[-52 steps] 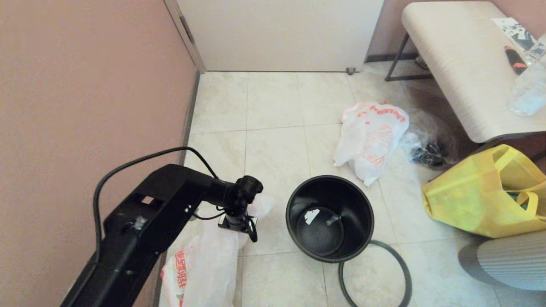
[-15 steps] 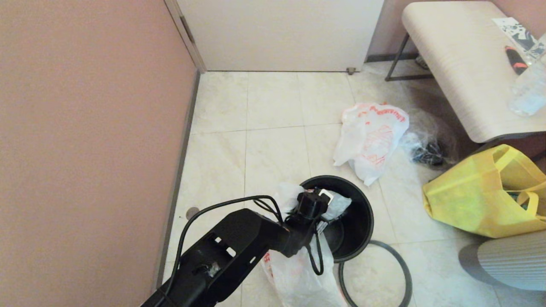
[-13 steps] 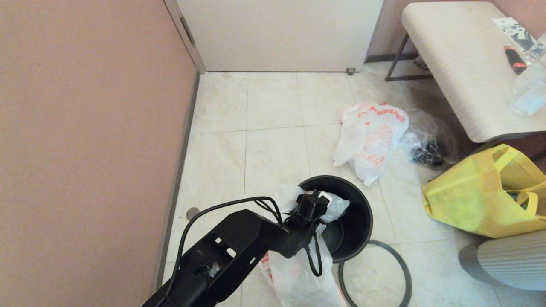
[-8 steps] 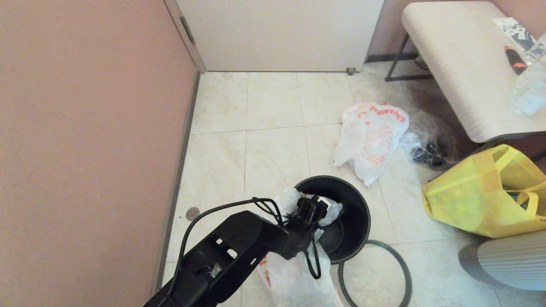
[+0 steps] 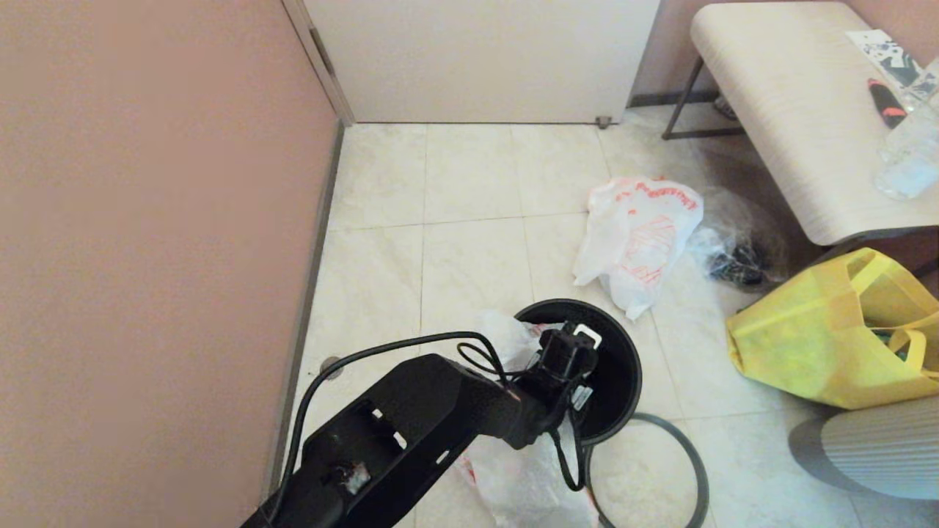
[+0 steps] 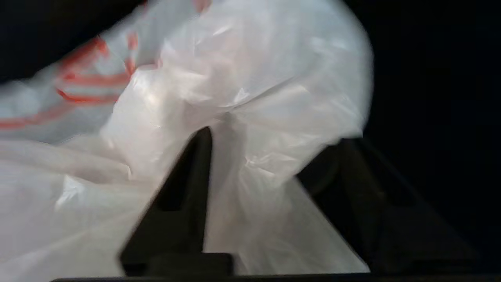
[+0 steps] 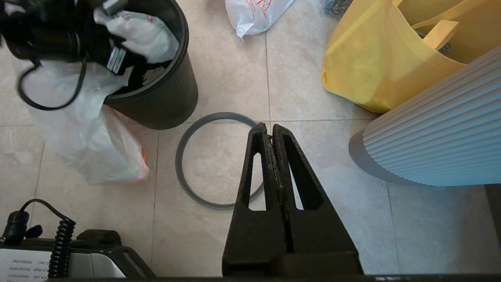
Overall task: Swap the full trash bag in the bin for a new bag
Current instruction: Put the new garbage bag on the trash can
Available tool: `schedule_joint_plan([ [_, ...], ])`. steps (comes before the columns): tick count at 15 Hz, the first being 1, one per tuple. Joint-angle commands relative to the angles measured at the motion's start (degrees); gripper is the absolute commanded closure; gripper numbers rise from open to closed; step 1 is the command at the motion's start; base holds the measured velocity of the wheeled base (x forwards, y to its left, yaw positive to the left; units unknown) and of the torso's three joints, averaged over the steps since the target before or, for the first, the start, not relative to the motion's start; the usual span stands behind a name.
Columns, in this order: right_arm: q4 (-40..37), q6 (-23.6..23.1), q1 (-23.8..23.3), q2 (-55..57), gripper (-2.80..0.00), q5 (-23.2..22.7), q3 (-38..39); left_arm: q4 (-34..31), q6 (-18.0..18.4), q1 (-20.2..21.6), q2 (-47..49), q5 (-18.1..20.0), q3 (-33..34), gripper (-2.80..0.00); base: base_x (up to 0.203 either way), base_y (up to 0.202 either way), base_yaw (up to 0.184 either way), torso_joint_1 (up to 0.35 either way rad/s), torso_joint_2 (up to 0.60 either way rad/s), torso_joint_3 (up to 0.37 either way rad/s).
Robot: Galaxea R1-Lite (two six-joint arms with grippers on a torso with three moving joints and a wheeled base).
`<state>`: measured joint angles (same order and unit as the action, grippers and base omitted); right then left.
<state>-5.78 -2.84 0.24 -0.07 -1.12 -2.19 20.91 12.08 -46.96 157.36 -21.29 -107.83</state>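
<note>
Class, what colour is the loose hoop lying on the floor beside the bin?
Dark grey hoop, clearest in the right wrist view.

Two white plastic bags: one [image 5: 637, 233] beyond the black bin [image 5: 620, 381], one [image 5: 524, 469] draped over its rim. One grey hoop [image 5: 693, 462], one yellow tote [image 5: 821, 337].

Bin [image 5: 623, 381]: black plastic, glossy inside, fine ribbed matt outside [image 7: 164, 98]. Loose hoop [image 7: 188, 176]: smooth dark-grey plastic. New bag [image 6: 242, 78]: thin translucent white film, crinkled, red-orange print. Full trash bag [image 5: 634, 235]: same thin white film. Tote [image 5: 807, 337]: yellow non-woven cloth, matt. Floor [image 5: 469, 176]: polished beige tile. Bench top [image 5: 792, 110]: pale wood-grain laminate, dark metal legs.
</note>
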Motion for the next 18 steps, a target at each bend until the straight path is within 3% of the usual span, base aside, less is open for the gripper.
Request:
schedule_joint_plan([
  [1,0.0,-0.1,0.0,0.1,0.0,0.0,0.0,0.1,-1.4,-2.0,-5.1,-0.1,2.6,-2.8,0.0,0.0,0.0,0.0,0.0,0.0],
  [6,0.0,-0.1,0.0,0.1,0.0,0.0,0.0,0.2,-5.7,-1.9,-11.7,-0.6,10.2,-2.8,0.0,0.0,0.0,0.0,0.0,0.0],
  [9,0.0,-0.1,0.0,0.1,0.0,0.0,0.0,0.3,-9.4,-1.8,-20.7,-1.9,21.2,-2.8,0.0,0.0,0.0,0.0,0.0,0.0],
  [15,0.0,0.3,0.0,0.1,0.0,0.0,0.0,0.5,-16.5,-7.6,-34.8,-14.4,38.1,-2.8,0.0,0.0,0.0,0.0,0.0,0.0],
  [18,0.0,0.3,0.0,0.1,0.0,0.0,0.0,0.5,-20.6,-4.5,-36.1,-16.5,41.9,-2.8,0.0,0.0,0.0,0.0,0.0,0.0],
])
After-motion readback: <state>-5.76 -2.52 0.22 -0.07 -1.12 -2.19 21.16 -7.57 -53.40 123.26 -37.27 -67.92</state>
